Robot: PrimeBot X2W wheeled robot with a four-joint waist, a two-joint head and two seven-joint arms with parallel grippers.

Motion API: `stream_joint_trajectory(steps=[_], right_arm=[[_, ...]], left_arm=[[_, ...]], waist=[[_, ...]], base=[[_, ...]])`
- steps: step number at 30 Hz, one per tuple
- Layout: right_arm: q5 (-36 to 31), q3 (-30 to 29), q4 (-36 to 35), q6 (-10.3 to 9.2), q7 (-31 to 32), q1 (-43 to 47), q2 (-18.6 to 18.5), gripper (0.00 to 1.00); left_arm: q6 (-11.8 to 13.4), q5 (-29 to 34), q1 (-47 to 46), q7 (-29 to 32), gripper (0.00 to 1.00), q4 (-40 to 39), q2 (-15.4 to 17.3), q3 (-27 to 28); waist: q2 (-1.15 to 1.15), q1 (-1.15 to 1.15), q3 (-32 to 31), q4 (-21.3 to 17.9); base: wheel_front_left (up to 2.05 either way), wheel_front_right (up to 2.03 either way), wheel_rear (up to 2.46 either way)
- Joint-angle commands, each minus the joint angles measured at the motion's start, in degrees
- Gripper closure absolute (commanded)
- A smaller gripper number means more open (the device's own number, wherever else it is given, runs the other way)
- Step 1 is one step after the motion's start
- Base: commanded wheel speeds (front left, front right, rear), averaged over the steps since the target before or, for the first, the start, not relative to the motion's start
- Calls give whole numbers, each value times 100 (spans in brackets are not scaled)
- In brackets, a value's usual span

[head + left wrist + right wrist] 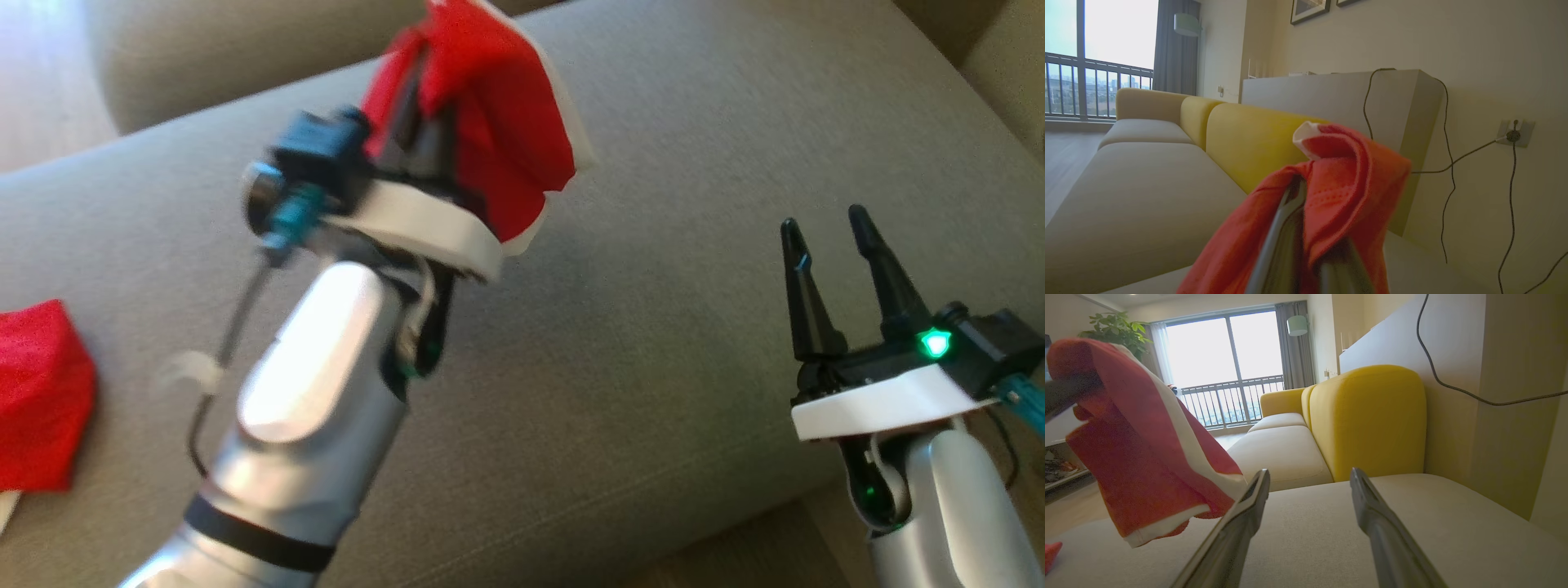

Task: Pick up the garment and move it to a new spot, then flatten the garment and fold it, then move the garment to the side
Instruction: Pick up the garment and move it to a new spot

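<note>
red cloth garment with white trim [498, 122]: held clear above grey-beige fabric sofa seat cushion [653, 343], bunched and draped round left end effector [420, 114]. clamped fully shut on a fold of it. right end effector [823, 219]: spread wide, holding nothing, low over seat's near right edge, well apart from the cloth. second red cloth piece [37, 392] lying on seat at far left; related or not, cannot tell. judged step: the first, carry to a new spot, mid-air. next, likely: lower onto bare mid-seat, let go, then spread flat with both. bunched folds apt to cling on release.
</note>
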Motion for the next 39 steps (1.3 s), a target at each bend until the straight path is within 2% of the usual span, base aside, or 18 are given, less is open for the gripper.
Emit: stream_joint_trajectory(steps=[1,3,4,5,6,7,10,12,17,21,25,32,36,39], right_arm=[[-7,96,-231,-1,-52,-310,-33,0],[4,56,-239,-1,-52,-316,-33,0],[6,34,-243,-1,-52,-310,-33,0],[5,4,-239,-1,-52,-300,-33,0],[1,-15,-225,-1,-52,-290,-33,0],[-7,-19,-210,-1,-52,-283,-33,0],[-26,-34,-179,-1,-52,-261,-33,0],[-38,-54,-162,-1,-52,-235,-33,0],[-102,-108,-102,-1,-52,-148,-33,0],[-171,-182,-49,-1,-38,-23,-33,0],[-223,-228,-23,-1,-2,74,-33,0],[-270,-280,-35,-1,64,200,-33,0],[-428,-358,66,-1,106,332,-33,0],[-441,-400,217,-1,138,460,-33,0]], left_arm=[[69,-39,-245,-55,100,30,86,-6],[51,-65,-130,-70,100,421,86,-378],[-1,-95,-53,-72,81,655,85,-599],[-73,-124,8,-65,54,894,85,-834],[-144,-165,49,-64,8,1078,85,-1037],[-173,-248,83,-66,0,1207,85,-1172],[-217,-476,130,-73,0,1406,85,-1471],[-156,-566,128,-79,0,1392,85,-1504],[-42,-360,307,-82,0,974,141,-1221],[-41,-195,639,-83,0,491,433,-1001],[53,-165,1029,-83,0,-60,807,-719],[432,-185,1923,-84,0,-1173,1339,96],[495,-55,2626,-84,0,-1521,1474,455],[501,126,3338,-84,0,-1783,1303,804]], waist=[[0,0,252,-264],[0,0,265,-273],[0,0,267,-261],[0,0,265,-234],[0,0,260,-198],[0,0,252,-149],[0,0,193,58],[0,0,133,226],[0,0,-118,693],[0,0,-361,1048],[0,0,-544,1337],[0,0,-741,1689],[0,0,-838,1845],[0,0,-892,1920]], base=[[0,0,0],[0,0,0],[0,0,0],[0,0,0],[0,0,0],[0,0,0],[0,0,0],[0,0,0],[0,0,0],[0,0,0],[0,0,0],[0,0,0],[0,0,0],[0,0,0]])
